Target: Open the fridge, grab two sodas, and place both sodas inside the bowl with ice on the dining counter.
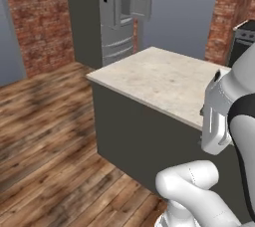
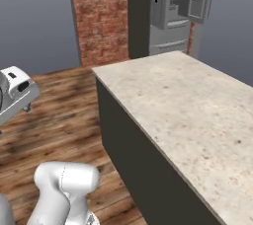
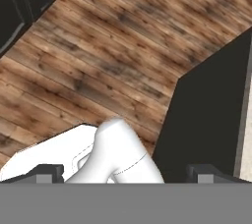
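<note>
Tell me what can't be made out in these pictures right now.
- Fridge shelves: right door open, contents too small to tell sodas, both base views.
- Counter: far end cut off by the right base view's edge.
- Gripper: fingertips mostly cut off at the hand view's bottom.

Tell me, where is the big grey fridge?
The tall grey fridge stands at the back in both base views, beyond the beige stone-topped counter, against a brick wall, one door open.

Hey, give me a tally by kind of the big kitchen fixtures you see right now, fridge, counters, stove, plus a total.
Fridge, right door open: 1
Stone-topped counter: 1
Stove, partly at the frame's edge: 1
Total: 3
</note>
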Controlling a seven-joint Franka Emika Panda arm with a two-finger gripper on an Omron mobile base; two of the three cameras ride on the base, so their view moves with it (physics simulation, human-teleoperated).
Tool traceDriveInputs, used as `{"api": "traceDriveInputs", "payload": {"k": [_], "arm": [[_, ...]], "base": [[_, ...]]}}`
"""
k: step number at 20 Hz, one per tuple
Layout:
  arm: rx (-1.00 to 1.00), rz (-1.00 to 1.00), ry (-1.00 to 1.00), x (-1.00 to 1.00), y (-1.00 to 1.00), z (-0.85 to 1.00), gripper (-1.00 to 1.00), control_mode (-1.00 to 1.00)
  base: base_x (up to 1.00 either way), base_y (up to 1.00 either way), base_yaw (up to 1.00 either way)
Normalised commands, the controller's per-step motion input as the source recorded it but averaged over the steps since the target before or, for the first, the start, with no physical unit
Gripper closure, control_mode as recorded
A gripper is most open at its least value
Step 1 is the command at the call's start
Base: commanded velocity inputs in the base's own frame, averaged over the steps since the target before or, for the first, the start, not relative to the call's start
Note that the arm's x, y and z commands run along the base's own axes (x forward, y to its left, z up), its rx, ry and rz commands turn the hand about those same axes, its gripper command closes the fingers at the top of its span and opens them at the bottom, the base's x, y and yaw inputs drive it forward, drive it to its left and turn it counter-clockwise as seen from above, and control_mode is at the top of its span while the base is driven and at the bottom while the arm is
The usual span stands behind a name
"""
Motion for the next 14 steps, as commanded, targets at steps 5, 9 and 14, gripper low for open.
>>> {"api": "traceDriveInputs", "payload": {"k": [5, 9, 14], "arm": [[0.00, 0.00, 0.00, 0.00, 0.00, 0.00, -1.00, 1.00], [0.00, 0.00, 0.00, 0.00, 0.00, 0.00, -1.00, 1.00], [0.00, 0.00, 0.00, 0.00, 0.00, 0.00, -1.00, 1.00]], "base": [[1.00, 0.73, 0.00], [1.00, 0.73, -0.02], [1.00, 0.72, -0.05]]}}
